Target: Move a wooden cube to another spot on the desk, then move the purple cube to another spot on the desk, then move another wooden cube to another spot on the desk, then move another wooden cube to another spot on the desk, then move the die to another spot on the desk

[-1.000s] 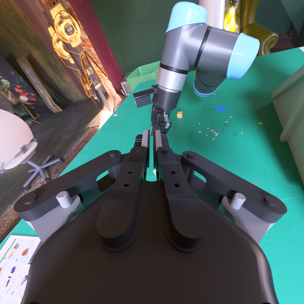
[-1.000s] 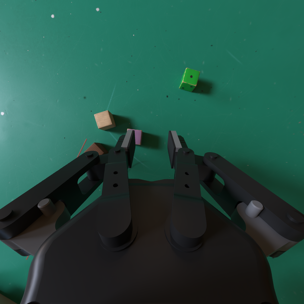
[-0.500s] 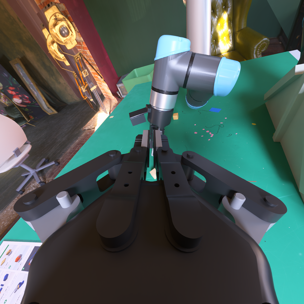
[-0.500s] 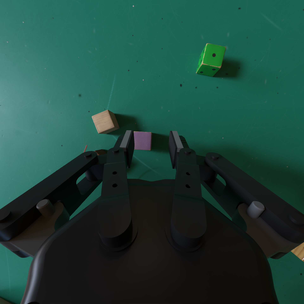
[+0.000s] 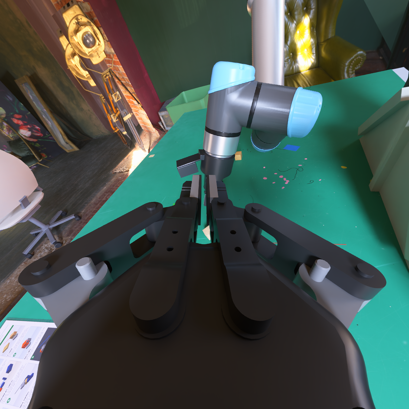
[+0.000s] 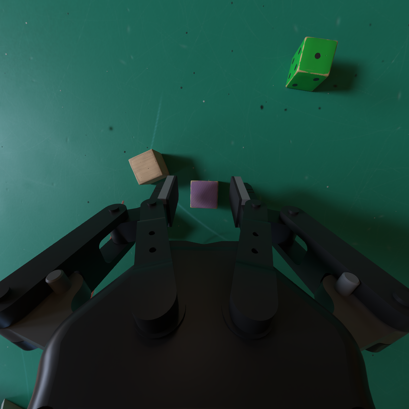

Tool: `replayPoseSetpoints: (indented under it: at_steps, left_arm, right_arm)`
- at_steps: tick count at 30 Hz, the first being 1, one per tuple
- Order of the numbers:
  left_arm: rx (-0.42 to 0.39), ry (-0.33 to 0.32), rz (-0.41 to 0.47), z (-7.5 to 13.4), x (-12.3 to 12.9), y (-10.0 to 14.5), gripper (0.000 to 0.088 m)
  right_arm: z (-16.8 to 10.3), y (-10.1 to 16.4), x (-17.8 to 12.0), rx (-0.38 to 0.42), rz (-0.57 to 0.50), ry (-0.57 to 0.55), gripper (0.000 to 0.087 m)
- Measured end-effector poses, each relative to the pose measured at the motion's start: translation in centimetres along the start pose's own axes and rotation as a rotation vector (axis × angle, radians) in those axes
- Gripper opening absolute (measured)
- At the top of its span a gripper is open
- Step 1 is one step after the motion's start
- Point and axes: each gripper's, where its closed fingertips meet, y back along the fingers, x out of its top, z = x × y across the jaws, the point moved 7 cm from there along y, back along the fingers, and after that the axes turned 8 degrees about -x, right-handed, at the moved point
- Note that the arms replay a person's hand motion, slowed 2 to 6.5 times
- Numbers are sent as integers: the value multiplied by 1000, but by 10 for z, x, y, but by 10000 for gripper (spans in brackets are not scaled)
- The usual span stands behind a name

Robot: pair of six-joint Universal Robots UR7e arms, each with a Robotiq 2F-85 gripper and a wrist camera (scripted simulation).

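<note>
Purple cube (image 6: 204, 194), small, matte and square-faced, lies flat on the green desk (image 6: 221, 110) between the spread fingers of the right claw (image 6: 203, 194), touching neither. Left claw (image 5: 203, 188) is pressed nearly together, empty.

walls: dark green, maroon panel (image 5: 124, 44), exposed brick (image 5: 130, 88) | floor: dark, sunlit patch (image 5: 137, 155) | furniture: yellow-green tufted leather armchair (image 5: 318, 44), pale swivel chair (image 5: 20, 199), framed floral painting (image 5: 20, 126) leaning, brass lamp on tripod (image 5: 86, 37) | counter: teal-green (image 5: 309, 221)
</note>
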Motion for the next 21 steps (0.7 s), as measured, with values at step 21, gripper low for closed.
replayPoseSetpoints:
  at_steps: [21]
  left_arm:
    - [-7, 4, 16, -1, 1, 3, 41]
  right_arm:
    - [-3, -12, -5, -33, -82, -6, 450]
